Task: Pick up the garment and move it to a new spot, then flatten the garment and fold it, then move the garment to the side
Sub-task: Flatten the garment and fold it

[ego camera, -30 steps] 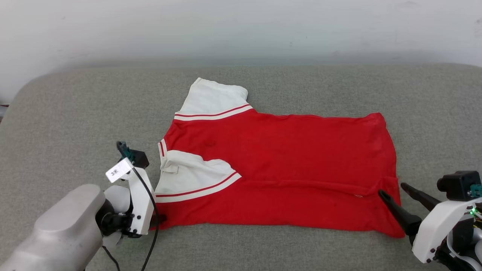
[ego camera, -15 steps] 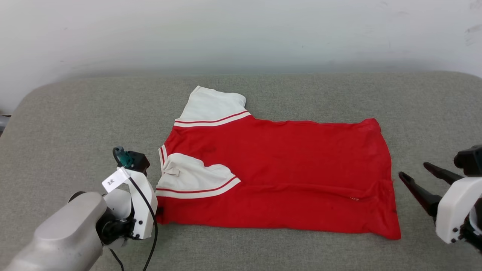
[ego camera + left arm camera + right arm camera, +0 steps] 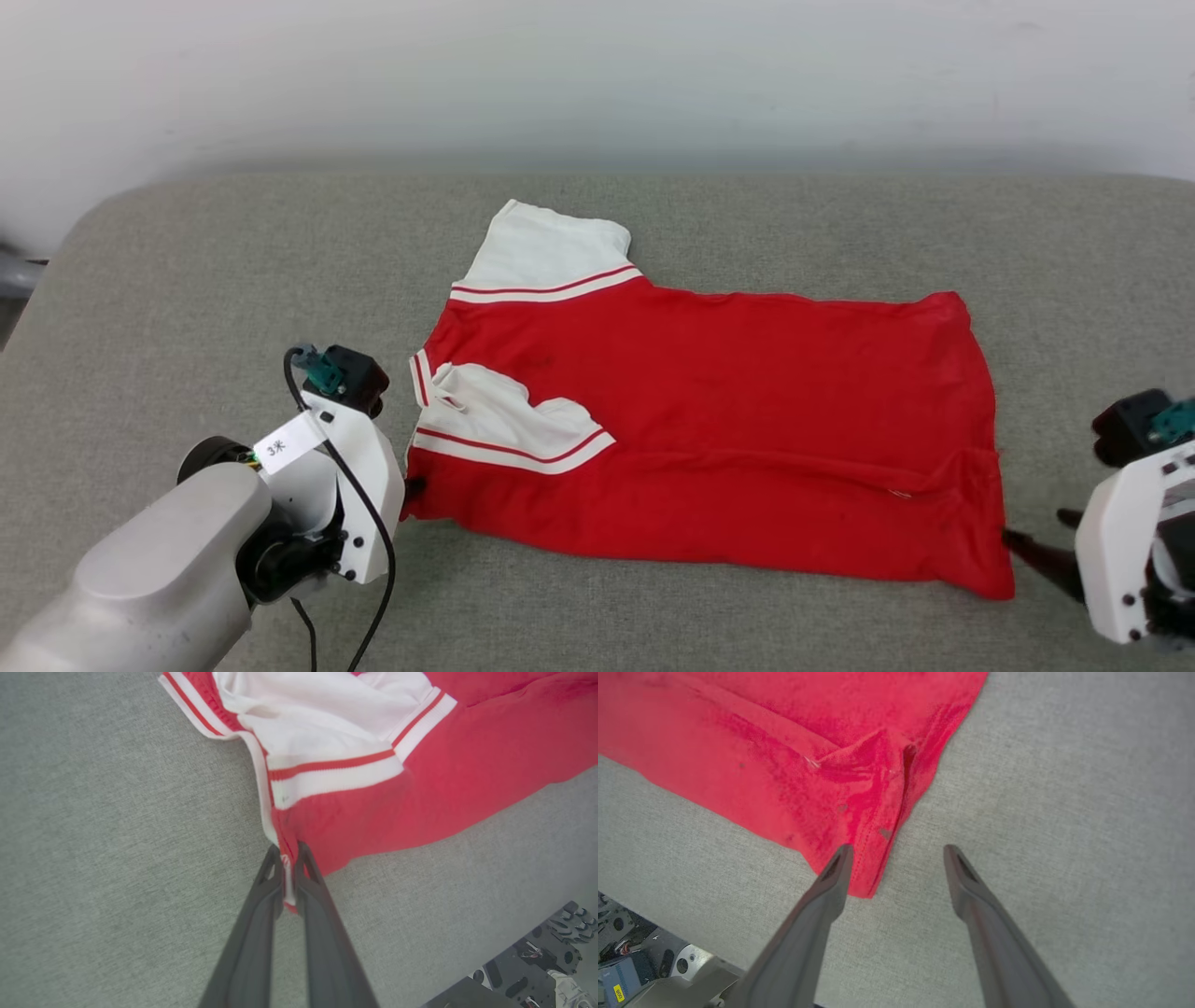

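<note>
Left gripper (image 3: 286, 853): fingers clamped on the near left corner of the shirt (image 3: 747, 401). Right gripper (image 3: 899, 851): fingers spread, one tip at the shirt's near right corner, the other over bare cushion (image 3: 187, 280). The shirt lies flat on the cushion between both grippers, with one white sleeve (image 3: 551, 247) at its far edge.

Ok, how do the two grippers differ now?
The left gripper is shut on the shirt's near corner by the sleeve; the right gripper is open and holds nothing. Fabric sits between the left fingers; the hem corner lies beside one right finger. Both are at the shirt's near edge.
</note>
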You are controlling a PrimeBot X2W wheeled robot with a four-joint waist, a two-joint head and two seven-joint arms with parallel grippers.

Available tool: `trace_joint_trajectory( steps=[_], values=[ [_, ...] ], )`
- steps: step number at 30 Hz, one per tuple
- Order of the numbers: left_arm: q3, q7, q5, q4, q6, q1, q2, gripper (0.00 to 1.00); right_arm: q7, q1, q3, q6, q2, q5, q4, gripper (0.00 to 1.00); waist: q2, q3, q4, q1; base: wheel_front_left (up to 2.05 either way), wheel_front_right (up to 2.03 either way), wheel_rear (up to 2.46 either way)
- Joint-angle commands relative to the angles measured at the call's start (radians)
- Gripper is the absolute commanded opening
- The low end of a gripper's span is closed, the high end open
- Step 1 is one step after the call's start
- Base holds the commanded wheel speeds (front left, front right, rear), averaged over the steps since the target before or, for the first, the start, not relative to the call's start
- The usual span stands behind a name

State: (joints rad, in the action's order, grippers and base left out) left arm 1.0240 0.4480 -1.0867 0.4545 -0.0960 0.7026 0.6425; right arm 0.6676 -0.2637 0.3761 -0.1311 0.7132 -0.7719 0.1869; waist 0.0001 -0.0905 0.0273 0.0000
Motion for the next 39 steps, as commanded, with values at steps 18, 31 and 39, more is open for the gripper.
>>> trace_joint_trajectory(
  steps=[18, 31, 39],
  values=[
    [-0.014, -0.047, -0.016, -0.039, 0.03, -0.066, 0.04, 0.0, -0.172, -0.03, 0.148, 0.0, -0.146, 0.018, 0.267, 0.0, -0.0001, -0.034, 0.008, 0.0, 0.0, 0.0, 0.0],
    [-0.019, -0.09, -0.061, -0.163, 0.096, -0.213, 0.113, 0.0, -0.227, 0.015, 0.155, 0.001, -0.009, -0.086, 0.125, 0.0, -0.0001, 0.04, 0.006, 0.0, 0.0, 0.0, 0.0],
    [-0.023, -0.097, -0.086, -0.164, 0.124, -0.254, 0.121, 0.0, -0.198, 0.083, 0.124, 0.001, -0.011, -0.108, 0.123, 0.0, -0.0001, 0.019, 0.009, 0.0, 0.0, 0.0, 0.0]
  ],
)
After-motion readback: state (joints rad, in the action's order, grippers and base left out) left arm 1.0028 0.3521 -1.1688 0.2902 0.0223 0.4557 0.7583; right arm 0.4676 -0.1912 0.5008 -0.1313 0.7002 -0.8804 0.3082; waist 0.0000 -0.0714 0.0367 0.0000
